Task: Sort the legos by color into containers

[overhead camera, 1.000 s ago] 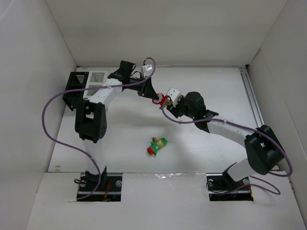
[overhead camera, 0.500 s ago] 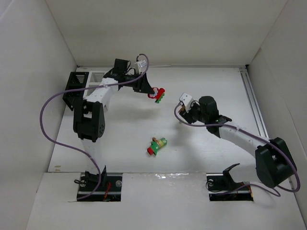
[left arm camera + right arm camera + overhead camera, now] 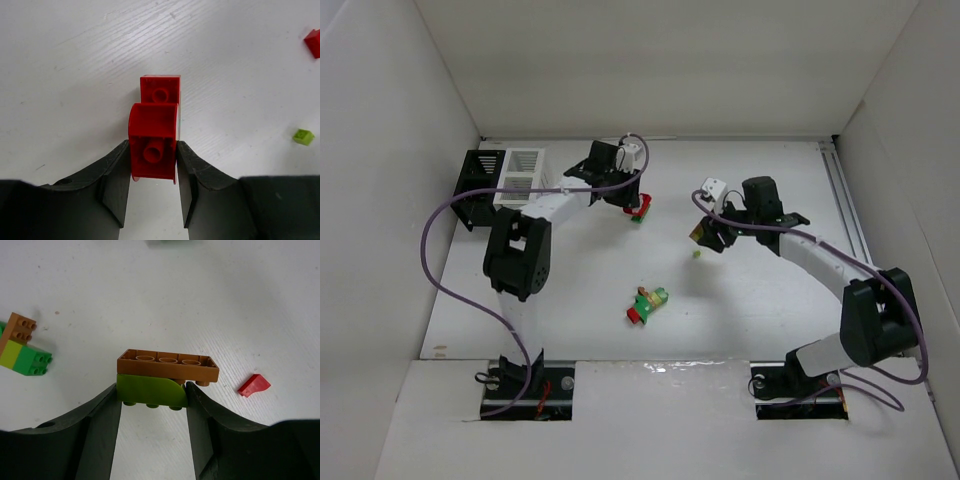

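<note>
The left pincer (image 3: 153, 147) clamps a red lego cluster (image 3: 154, 125); a yellow-green lego (image 3: 303, 136) and red piece (image 3: 313, 42) lie nearby.

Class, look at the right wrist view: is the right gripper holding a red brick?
No, the right gripper is clamped on a green brick with a brown brick joined on top.

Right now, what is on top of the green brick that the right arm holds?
An orange-brown brick, three hollow tubes showing, sits on the green brick and overhangs one side. Their joint is visible, unlike the green brick's ends inside the jaws.
</note>
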Robot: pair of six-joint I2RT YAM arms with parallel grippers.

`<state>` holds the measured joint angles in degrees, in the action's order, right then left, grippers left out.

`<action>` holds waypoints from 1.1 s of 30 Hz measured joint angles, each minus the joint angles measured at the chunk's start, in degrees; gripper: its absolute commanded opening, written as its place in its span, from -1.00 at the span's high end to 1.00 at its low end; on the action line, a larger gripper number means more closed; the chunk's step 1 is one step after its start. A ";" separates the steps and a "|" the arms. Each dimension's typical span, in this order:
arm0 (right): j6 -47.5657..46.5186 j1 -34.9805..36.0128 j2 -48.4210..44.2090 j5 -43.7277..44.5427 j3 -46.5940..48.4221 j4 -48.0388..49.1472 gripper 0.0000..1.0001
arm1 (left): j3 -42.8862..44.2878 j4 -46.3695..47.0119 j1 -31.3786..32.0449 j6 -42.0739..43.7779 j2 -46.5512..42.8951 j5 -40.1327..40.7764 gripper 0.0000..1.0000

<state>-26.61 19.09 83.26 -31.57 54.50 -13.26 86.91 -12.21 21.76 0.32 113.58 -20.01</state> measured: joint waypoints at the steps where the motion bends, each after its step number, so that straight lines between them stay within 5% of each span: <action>1: 0.07 0.00 0.00 -0.35 0.33 0.09 0.98 | 0.00 0.00 0.68 0.15 0.07 1.75 0.74; 3: 0.11 0.00 0.00 -0.50 0.74 0.42 0.98 | 0.00 0.17 1.62 0.37 0.33 5.11 0.51; 5: 0.15 0.00 0.00 -0.61 0.83 0.66 0.98 | 0.28 0.13 1.81 1.16 0.74 7.41 -0.79; 6: 0.28 0.00 0.00 -0.61 0.83 0.74 0.98 | 0.37 0.15 1.77 1.27 0.83 7.58 -1.00; 11: 0.52 0.00 -0.09 -0.70 0.83 1.05 0.98 | -3.56 3.21 -0.46 2.71 -2.62 -0.81 -1.00; 19: -0.35 0.09 -6.73 -1.86 -5.16 7.87 1.00 | -2.86 6.47 -4.20 -1.36 -9.70 -24.46 -0.70; 33: -1.88 7.41 -5.57 3.45 -5.75 21.29 1.00 | 4.04 4.57 3.85 -2.12 -7.85 -33.57 -0.78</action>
<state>-28.49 26.50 77.69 -28.12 48.75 8.03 90.96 -7.64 25.61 -1.80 105.73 -53.58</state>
